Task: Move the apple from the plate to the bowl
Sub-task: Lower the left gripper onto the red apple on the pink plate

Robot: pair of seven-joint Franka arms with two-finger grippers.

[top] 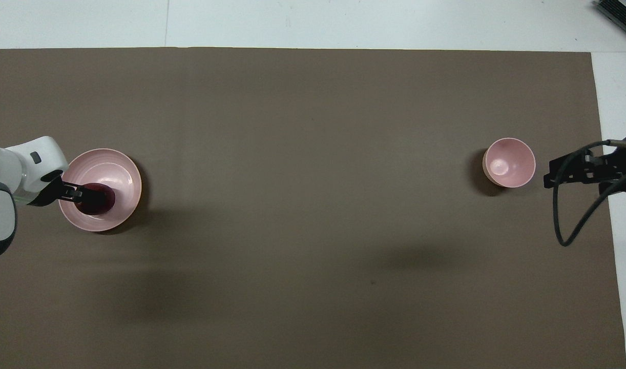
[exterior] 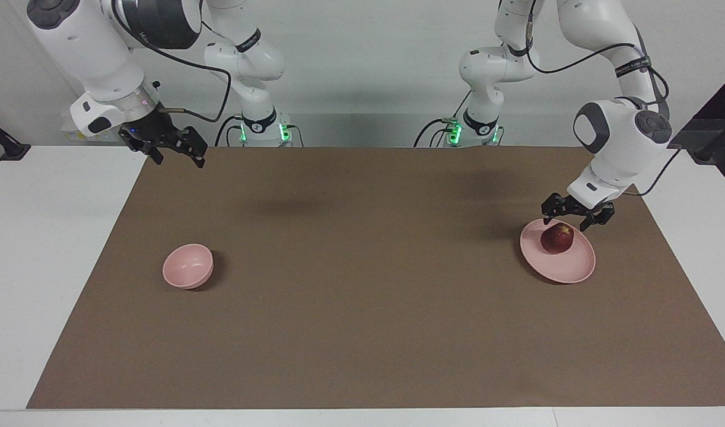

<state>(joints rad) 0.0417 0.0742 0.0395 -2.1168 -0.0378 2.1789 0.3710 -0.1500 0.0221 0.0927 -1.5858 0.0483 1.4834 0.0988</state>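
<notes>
Fingers, left gripper point(exterior: 578, 216): spread apart, tips still above the apple, toward the plate's robot-side rim; not clamped on it.
Fingers, right gripper point(exterior: 175, 155): apart, holding nothing.
Right arm: waits raised over the mat's edge at its own end.
Small round dark red apple point(exterior: 557, 238): lies on the plate.
Flat pale pink round plate point(exterior: 567, 268): on the brown mat point(exterior: 362, 284), toward the left arm's end.
Small deep pale pink bowl point(exterior: 188, 266): empty, toward the right arm's end, well apart from the plate.
</notes>
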